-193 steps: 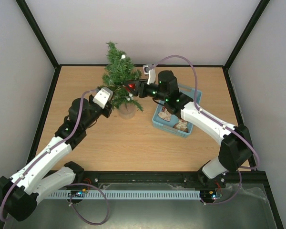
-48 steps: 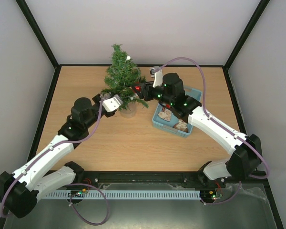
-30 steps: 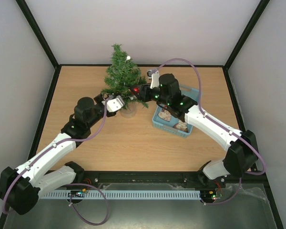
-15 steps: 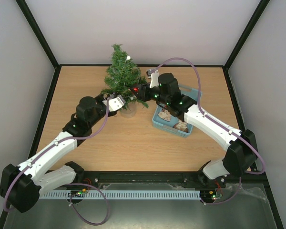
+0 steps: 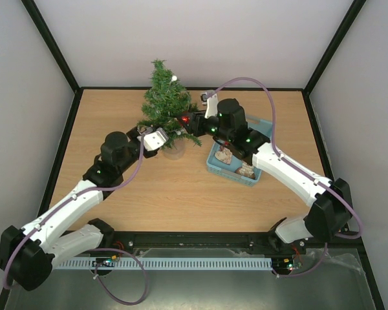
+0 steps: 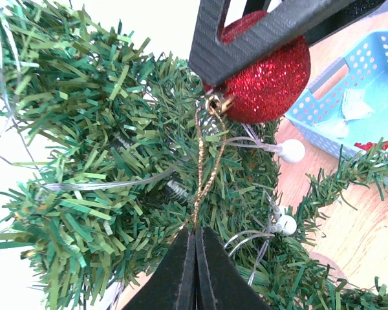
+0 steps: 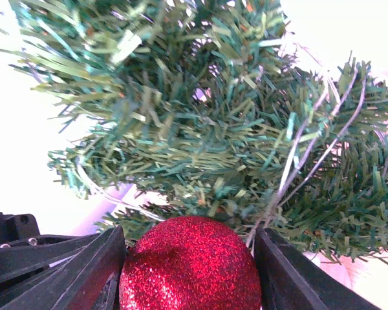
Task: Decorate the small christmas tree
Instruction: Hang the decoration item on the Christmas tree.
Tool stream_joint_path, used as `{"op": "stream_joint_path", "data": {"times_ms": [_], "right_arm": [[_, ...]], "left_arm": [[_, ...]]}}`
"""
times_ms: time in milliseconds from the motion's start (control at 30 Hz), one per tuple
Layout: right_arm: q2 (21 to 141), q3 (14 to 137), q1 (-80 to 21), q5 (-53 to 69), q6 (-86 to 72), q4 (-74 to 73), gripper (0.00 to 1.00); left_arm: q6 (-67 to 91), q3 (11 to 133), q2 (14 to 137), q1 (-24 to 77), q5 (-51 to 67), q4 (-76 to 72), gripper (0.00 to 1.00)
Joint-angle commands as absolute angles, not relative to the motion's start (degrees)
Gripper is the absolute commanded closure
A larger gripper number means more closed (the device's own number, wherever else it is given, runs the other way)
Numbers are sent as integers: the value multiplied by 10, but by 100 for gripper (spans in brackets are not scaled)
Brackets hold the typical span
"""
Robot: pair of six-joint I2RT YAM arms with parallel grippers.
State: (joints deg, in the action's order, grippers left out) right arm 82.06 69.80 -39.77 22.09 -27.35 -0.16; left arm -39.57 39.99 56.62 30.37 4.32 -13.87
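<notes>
**Inspector:** Overhead view first. Where was the small christmas tree [image 5: 166, 103]?

**Examiner:** Upright on the table [image 5: 181, 194], with the blue basket [image 5: 233, 175] just to its right. The left arm [image 5: 77, 197] was stretched forward to the tree's lower branches from the front-left. The right arm [image 5: 284, 169] reached the same branches from the right, its forearm passing over the basket.

**Inspector:** Left wrist view?

**Examiner:** The left gripper [image 6: 195, 261] had its jaws pressed together, pinching the gold loop [image 6: 205, 161] of a red bauble [image 6: 271, 74] directly in front of the foliage.

**Inspector:** Right wrist view?

**Examiner:** The right gripper [image 7: 191, 268] stood part-way apart, clamped on either side of the bauble, just below a branch.

**Inspector:** Handling assessment?

**Examiner:** I judged the tree light and top-heavy on its small clear base. Its branches looked springy and likely to bend, so a sideways push could have tipped it. It was best steadied low, at the trunk or base. The bauble appeared light and possibly fragile. The thin loop was the part to lead over a branch tip.
</notes>
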Motion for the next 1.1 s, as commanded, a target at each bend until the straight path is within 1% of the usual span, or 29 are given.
{"op": "stream_joint_path", "data": {"times_ms": [0,367,867,1067], "right_arm": [[788,688,-401,222,-281,34,50],[812,703,-400,216,-276,17,49],[847,716,-401,212,-270,-7,49],[854,719,-400,207,-263,-4,49]], "left_arm": [[-390,389,548,305,54,-163,98],[-382,400,572,304,41,-149,98],[-372,402,579,303,66,-143,97],[-373,404,586,302,58,-139,98]]}}
